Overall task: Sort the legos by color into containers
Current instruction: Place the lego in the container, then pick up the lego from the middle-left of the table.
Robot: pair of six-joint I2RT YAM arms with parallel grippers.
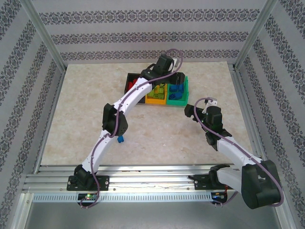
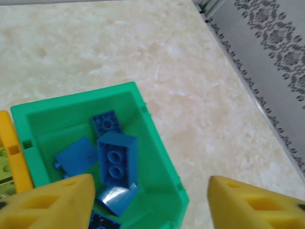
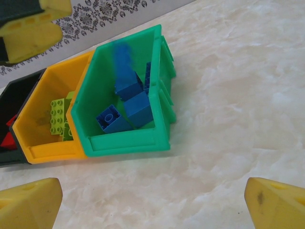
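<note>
**Left gripper hanging open over the green bin, with one blue brick lying out on the table**

The table (image 1: 81,95) is carrying everything, and most of it is lying bare around both grippers. The left arm (image 1: 136,95) is stretching far forward so that its tool is hanging above the containers (image 1: 157,101), a joined row. The right arm (image 1: 228,143) is sitting folded short of that row. I judge it is keeping out of the drop zone.

The left gripper (image 2: 150,191) is spread wide with nothing between its fingers, and the green bin (image 2: 155,157) is sitting directly beneath it. The right gripper (image 3: 153,191) is likewise parted and carrying nothing, with the green bin lying ahead of it. The orange bin (image 3: 52,81) and black bin (image 3: 16,93) are lying further to its left.

The sorting is showing by colour:
- Blue legos (image 2: 116,160) are piling under the left gripper.
- Lime legos (image 3: 58,114) are resting in the orange bin.
- Red legos (image 3: 7,138) are showing in the black one.

A blurred blue brick (image 3: 123,52) is appearing over the green bin, below the left gripper. It is probably falling, which would explain the open fingers.

A stray blue brick (image 1: 120,139) is lying on the table well behind the left gripper, beside that arm's elbow. It is likely the next pick.
</note>
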